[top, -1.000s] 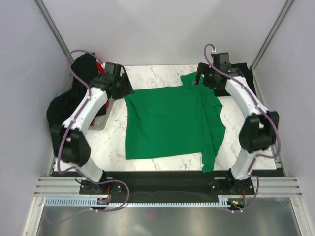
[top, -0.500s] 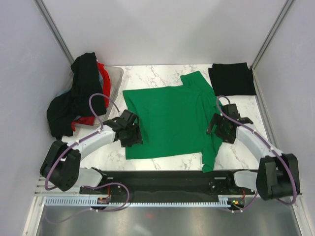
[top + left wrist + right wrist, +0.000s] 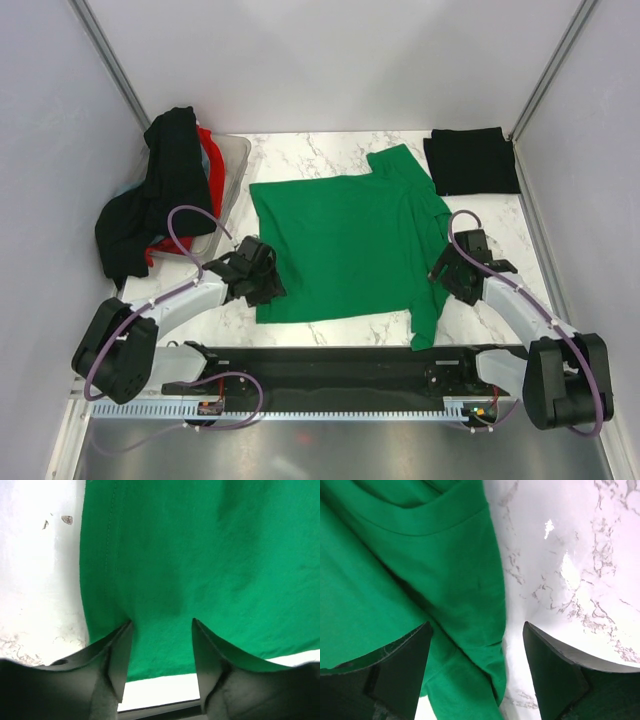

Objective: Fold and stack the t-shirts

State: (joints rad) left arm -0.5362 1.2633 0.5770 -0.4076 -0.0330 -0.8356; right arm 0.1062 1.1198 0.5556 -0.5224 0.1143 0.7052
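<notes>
My left gripper [image 3: 161, 622] is half open and my right gripper [image 3: 476, 625] is spread wide, both holding nothing. The green shirt [image 3: 340, 240] lies beneath the left one, hem just to the left of it; the shirt's side edge passes under the right one.

A: Entry one, green t-shirt [image 3: 340, 245]?
B: Cloth, matt, soft, with a stitched hem.
A: Tabletop [image 3: 570, 545]?
B: Marble-look, smooth, glossy (bright glare spots show).
A: Tub [image 3: 236, 160]?
B: Translucent plastic. Folded black t-shirt [image 3: 470, 160]: matt cloth.
</notes>
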